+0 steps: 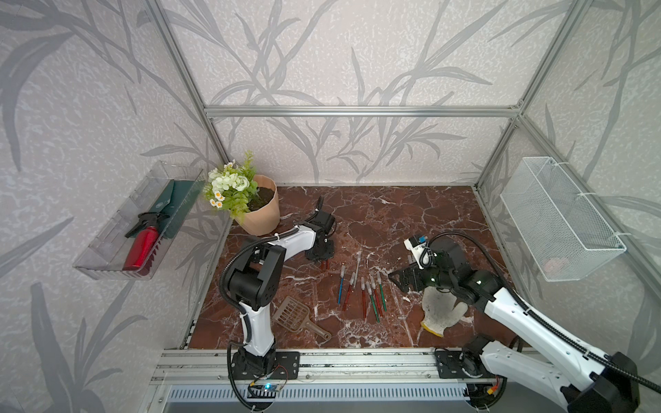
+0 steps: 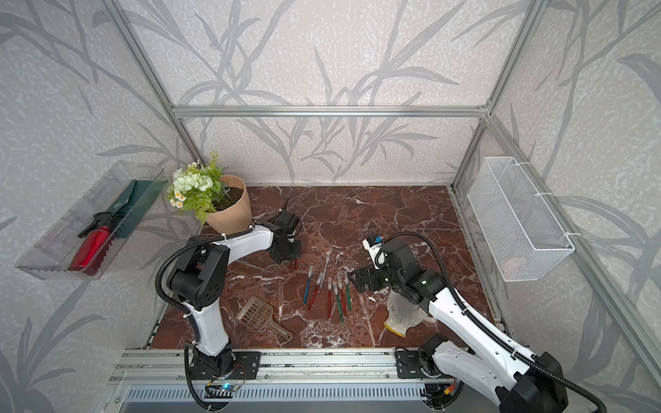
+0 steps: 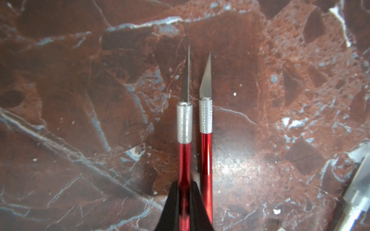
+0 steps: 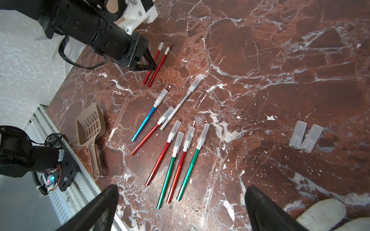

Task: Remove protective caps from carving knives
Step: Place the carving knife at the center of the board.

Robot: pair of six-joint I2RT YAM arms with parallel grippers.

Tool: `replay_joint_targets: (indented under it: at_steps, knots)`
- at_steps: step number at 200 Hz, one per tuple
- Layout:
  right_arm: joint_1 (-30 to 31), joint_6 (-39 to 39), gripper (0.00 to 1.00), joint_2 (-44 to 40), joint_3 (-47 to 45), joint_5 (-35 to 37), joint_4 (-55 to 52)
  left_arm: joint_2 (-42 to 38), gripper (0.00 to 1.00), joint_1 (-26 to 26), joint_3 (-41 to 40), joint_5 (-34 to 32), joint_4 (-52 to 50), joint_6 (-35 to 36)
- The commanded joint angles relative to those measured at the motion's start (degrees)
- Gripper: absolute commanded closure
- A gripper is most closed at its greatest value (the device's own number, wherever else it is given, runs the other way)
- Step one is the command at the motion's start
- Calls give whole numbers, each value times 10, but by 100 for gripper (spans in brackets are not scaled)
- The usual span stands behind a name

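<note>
Two loose translucent protective caps (image 4: 297, 136) lie touching on red-brown veined marble tabletop (image 1: 393, 214), leaf-print walls (image 1: 322, 53) around; left end effector (image 3: 184, 186) clamped on bare-bladed red carving knife (image 3: 184, 160) w/ knurled silver collar, 2nd bare red one (image 3: 206, 156) just beside; right end effector (image 4: 181, 187) spread wide, empty, near seven capped knives (image 4: 176, 152).

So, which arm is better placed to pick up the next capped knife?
Right. The right gripper is open and empty, above the row of capped knives. The left gripper is shut on a bare-bladed red knife, away from that row.
</note>
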Motion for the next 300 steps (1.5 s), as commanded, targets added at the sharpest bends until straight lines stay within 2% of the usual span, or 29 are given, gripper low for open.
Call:
replay_joint_targets:
  at_steps: [1,103,300]
  knots:
    - [3,-5,1,0,7,7,-2,9,93,2,12,1,-5,5]
    - [3,-2,1,-2,1,11,2,8,86,2,10,-3,-6,5]
    - [3,-8,1,-8,-5,12,0,9,83,2,18,-4,-28,-2]
